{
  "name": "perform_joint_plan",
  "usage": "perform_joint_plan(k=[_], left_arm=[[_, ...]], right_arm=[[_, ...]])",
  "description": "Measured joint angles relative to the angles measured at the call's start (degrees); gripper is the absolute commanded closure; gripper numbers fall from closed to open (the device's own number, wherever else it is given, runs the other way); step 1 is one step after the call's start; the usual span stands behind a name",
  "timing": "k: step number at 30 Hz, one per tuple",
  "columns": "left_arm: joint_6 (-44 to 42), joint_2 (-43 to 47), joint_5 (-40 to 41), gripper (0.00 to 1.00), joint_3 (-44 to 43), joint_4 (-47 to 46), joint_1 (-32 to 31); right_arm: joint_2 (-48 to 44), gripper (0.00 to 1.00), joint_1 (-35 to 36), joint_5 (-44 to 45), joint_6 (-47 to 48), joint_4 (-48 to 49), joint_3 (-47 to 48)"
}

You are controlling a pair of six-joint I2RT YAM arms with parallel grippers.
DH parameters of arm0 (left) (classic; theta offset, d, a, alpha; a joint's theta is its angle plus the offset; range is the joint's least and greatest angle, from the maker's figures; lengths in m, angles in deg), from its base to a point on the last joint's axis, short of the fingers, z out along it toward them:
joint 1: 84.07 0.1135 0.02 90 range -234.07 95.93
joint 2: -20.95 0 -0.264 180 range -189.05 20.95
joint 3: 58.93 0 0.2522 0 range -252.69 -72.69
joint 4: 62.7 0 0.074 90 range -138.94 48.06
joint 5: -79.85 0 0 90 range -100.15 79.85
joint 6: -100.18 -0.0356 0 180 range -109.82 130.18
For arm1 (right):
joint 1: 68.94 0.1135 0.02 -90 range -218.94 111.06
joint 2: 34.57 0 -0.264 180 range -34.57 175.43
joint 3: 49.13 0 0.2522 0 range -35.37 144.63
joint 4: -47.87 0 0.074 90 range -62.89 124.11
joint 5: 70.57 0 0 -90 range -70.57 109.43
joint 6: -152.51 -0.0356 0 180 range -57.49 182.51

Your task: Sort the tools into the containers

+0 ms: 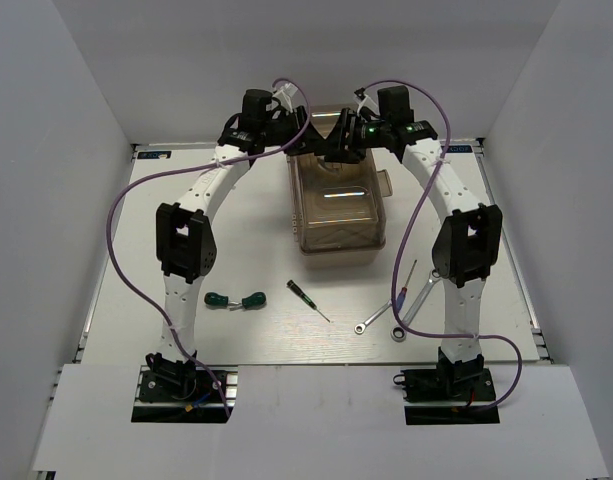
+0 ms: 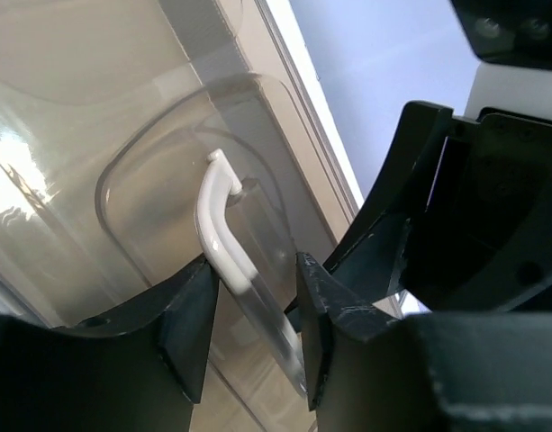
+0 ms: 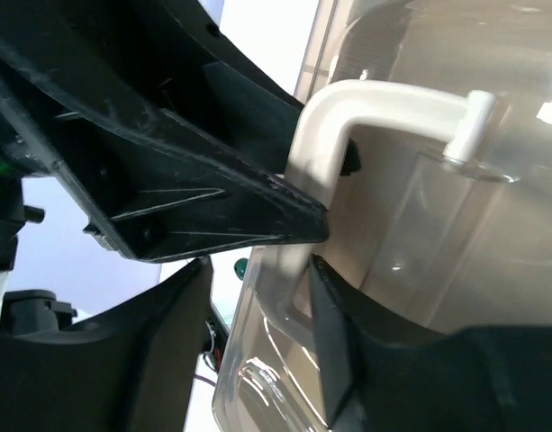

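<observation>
toolbox [image 1: 336, 205] sits lid-down at the far middle of the counter [image 1: 266, 340], and both arms meet at its far end. left pincer [image 2: 253, 279] and right pincer [image 3: 260, 270] each straddle the white handle [image 2: 217, 216] with narrowed fingers, though i cannot tell if either truly pinches it. green screwdrivers [image 1: 218, 298] and wrenches [image 1: 378, 315] lie loose nearer the arm bases, apart from the box.

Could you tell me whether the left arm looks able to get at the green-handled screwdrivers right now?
Probably not yet: the left gripper is at the toolbox, fingers either side of its white handle. The green-handled screwdrivers lie uncovered on the table beside that arm, so backing off should suffice.
</observation>
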Motion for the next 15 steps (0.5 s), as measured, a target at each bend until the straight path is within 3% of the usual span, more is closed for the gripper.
perform_joint_plan(k=[8,15], left_arm=[[-0.1,-0.3,-0.5,0.56,-0.6,2.2,-0.2],[-0.1,-0.3,0.5,0.59,-1.1,4.5,-0.4]], right_arm=[[-1.1,0.40,-1.7,-2.1,6.3,-3.5,-0.3],[-12.9,0.39,-11.6,0.6,18.6,-14.2,-5.3]])
